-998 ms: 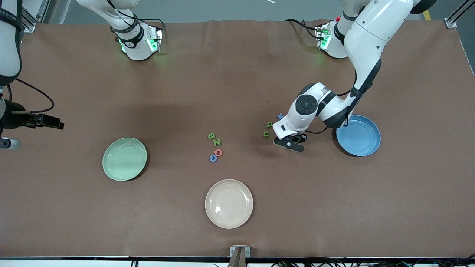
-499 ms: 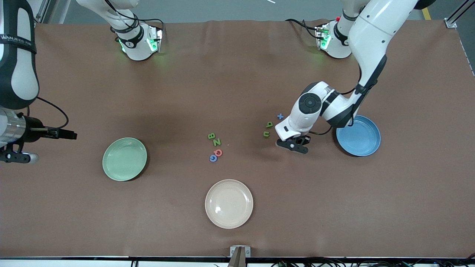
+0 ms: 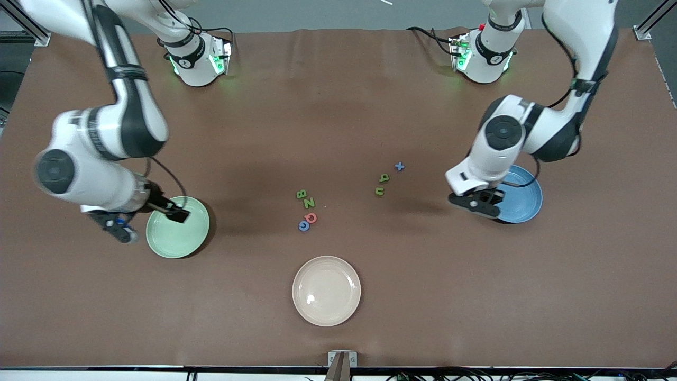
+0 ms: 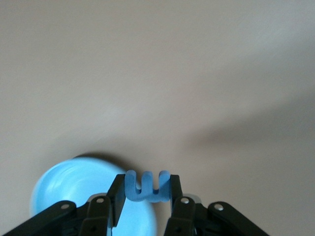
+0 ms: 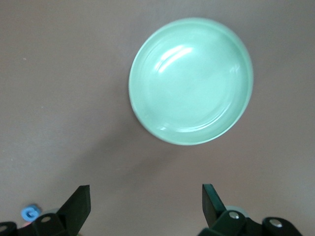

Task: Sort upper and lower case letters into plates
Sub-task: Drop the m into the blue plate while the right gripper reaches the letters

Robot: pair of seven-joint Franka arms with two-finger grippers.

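Note:
My left gripper is shut on a small blue letter and hangs over the sky blue plate's rim, on the side toward the table's middle. In the left wrist view the blue plate lies under the jaws. My right gripper is open and empty over bare table beside the mint green plate; the right wrist view shows that plate empty. On the table lie green letters, a red one, a blue one, two green ones and a blue one.
A cream-beige plate sits empty near the front camera, at mid-table. The two arm bases stand along the edge farthest from that camera.
My left gripper has carried the blue letter from beside the two green letters to the blue plate's rim. The right arm has swung in from the table's end to the mint plate.

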